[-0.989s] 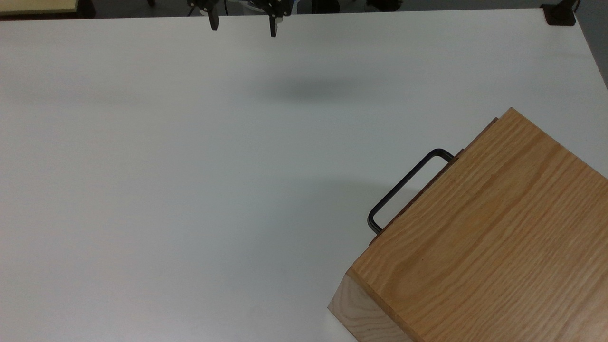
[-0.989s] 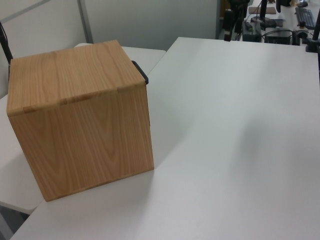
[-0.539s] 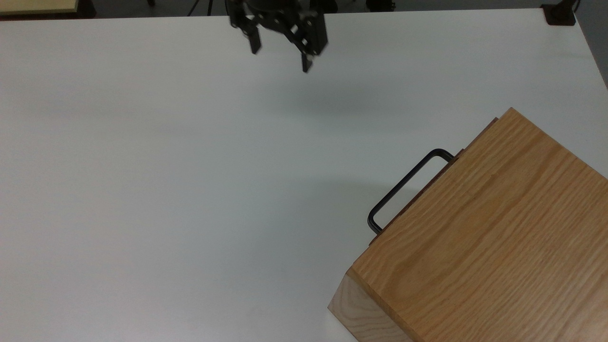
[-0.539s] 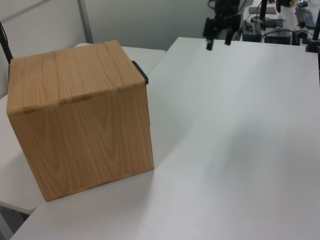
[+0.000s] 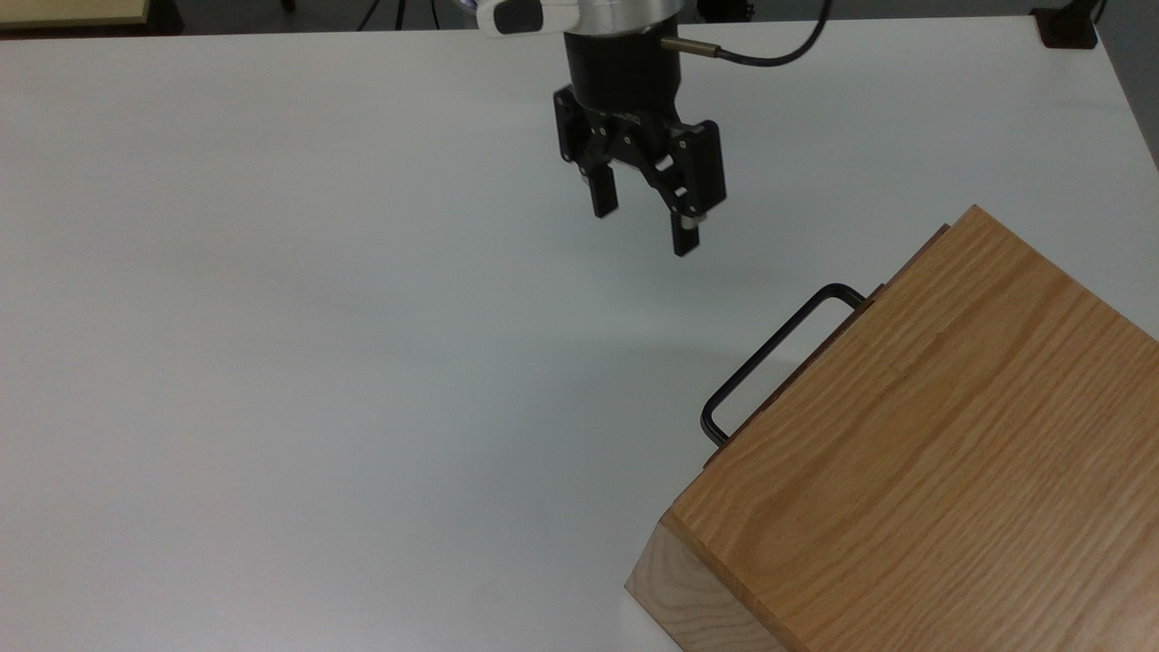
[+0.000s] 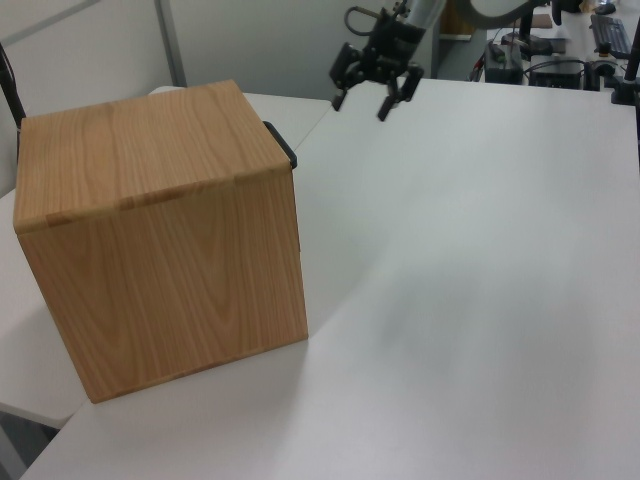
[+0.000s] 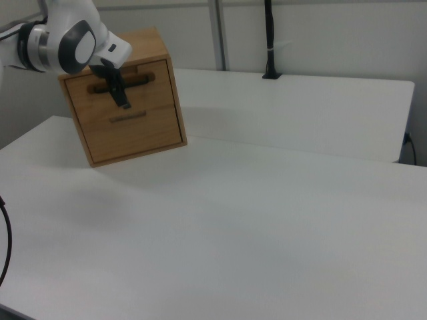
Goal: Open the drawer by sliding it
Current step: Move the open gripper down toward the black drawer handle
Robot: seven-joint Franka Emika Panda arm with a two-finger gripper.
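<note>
The hand hung spread above the desk, apart from the drawer's handle. The approach was in hand. Next it needed to close on that handle.

Table: plain white, no pattern. Box casing: honey-orange oak with streaky darker grain; end face paler. Drawer front: same light wood tone; handle thin, black. Gripper: matte black, silver screw heads; wrist silver-white; black cable with brass-coloured fitting.
</note>
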